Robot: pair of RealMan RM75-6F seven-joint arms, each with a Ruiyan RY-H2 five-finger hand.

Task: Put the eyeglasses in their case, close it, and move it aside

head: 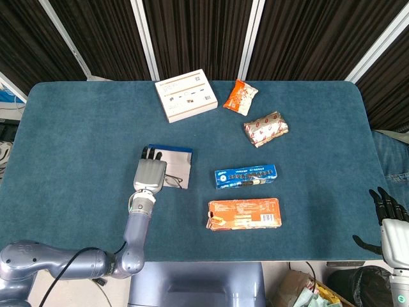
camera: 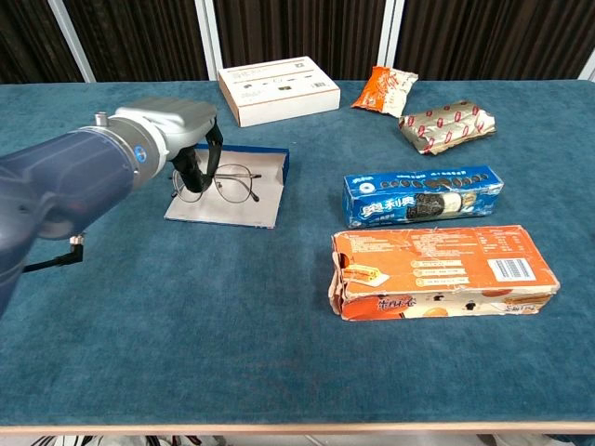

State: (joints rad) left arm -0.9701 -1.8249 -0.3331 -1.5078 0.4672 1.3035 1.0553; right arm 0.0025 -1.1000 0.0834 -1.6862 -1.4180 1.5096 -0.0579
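My left hand [camera: 177, 130] holds the thin-framed eyeglasses [camera: 228, 183] in the air just above the open case [camera: 244, 204], a flat white-lined box with a blue rim. In the head view the left hand [head: 149, 174] covers the case's [head: 181, 165] left part and a bit of the eyeglasses [head: 174, 181] shows at its right. My right hand [head: 388, 217] hangs off the table's right edge, fingers apart and nothing in it.
A white box [head: 185, 94], an orange snack bag [head: 240, 96] and a patterned packet [head: 266, 128] lie at the back. A blue cookie box [camera: 423, 195] and an orange carton [camera: 437, 272] lie to the right of the case.
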